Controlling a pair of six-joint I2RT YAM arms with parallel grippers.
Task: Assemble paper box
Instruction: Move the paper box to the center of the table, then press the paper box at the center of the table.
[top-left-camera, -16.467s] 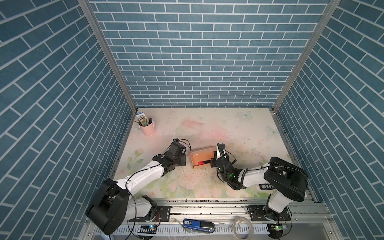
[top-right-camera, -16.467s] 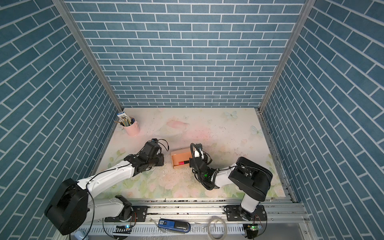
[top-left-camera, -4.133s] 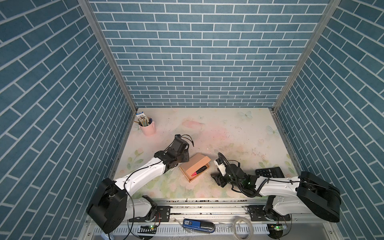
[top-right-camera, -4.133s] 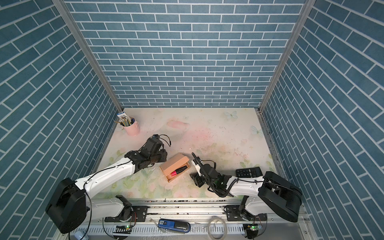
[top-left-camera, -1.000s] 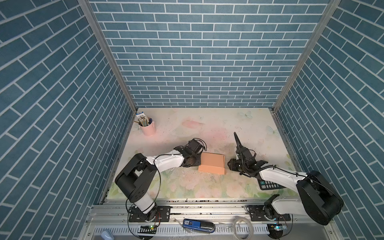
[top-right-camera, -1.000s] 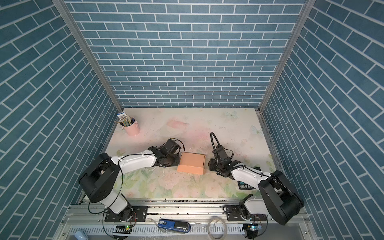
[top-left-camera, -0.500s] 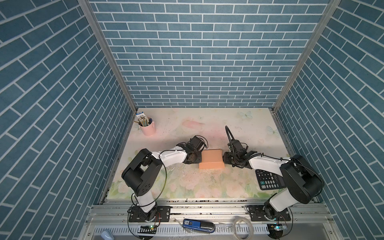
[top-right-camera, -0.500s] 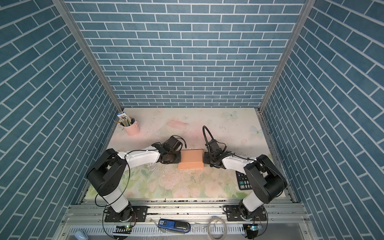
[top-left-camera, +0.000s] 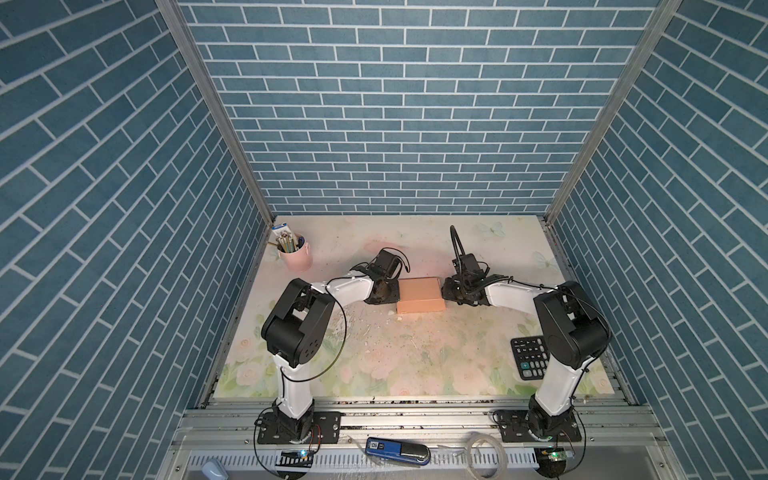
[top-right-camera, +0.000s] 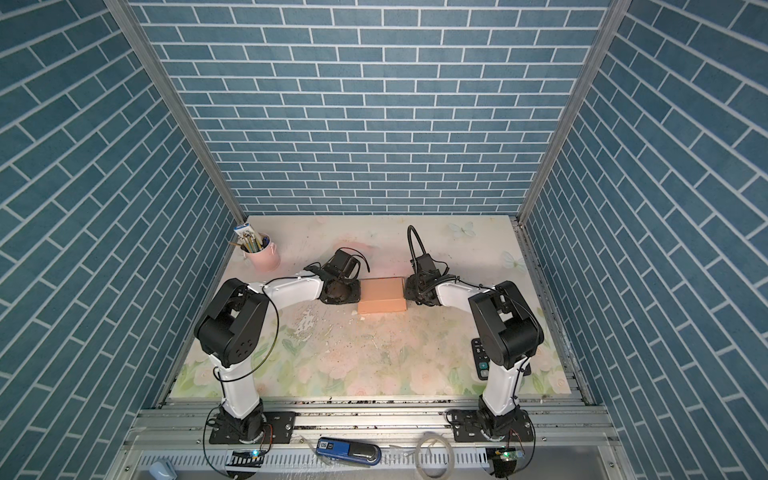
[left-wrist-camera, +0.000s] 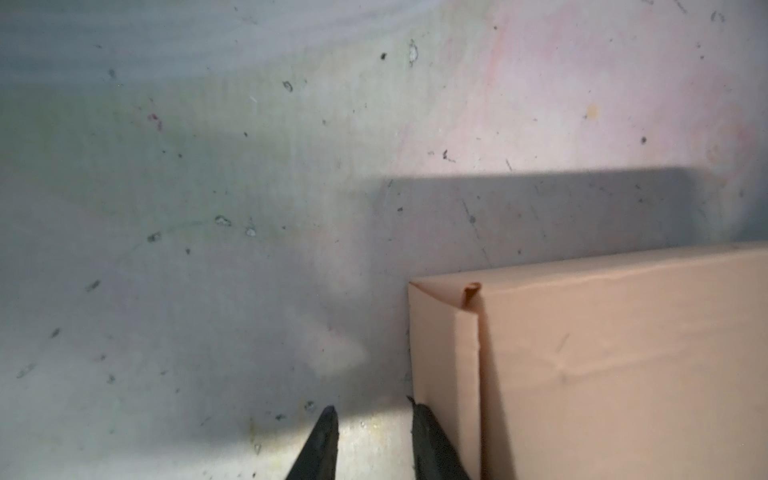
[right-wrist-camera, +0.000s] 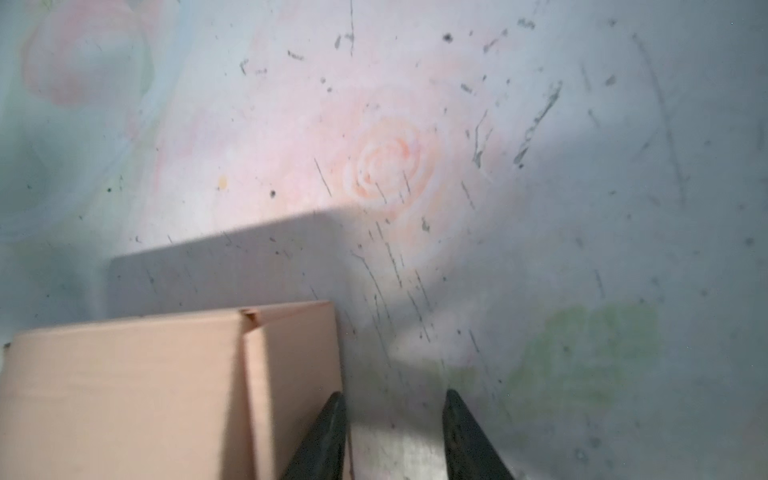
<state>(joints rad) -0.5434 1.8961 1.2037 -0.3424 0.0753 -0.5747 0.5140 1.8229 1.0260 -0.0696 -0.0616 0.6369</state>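
Left fingers (left-wrist-camera: 322, 444): parted a little, only bare table between them, gripping nothing; one tip sits against the left end wall of the paper box (top-left-camera: 419, 294), touching it as far as I can tell.
Right fingers (right-wrist-camera: 328, 436): parted too and empty, one tip just beside the right end wall.
Risk, left end: I'd say a hard nudge here could crumple the thin wall or pop the tucked flap out (that corner already shows a small curl of card).
Risk, middle: squeezed from both ends, the lid might bow up and spring open; an uneven push could make so light a box skid or turn.
Risk, right end: a tip could catch the flap's seam and lever it loose.
Where: flat in the middle of the table (top-left-camera: 415, 353), between the two arms, well apart from the pink cup (top-left-camera: 296, 259) and the calculator (top-left-camera: 530, 359).
Look, left: plain peach-orange card, end flap folded down.
Look, top: lid shut, one faint dent.
Look, right: neat end flap, tiny notch at the corner.
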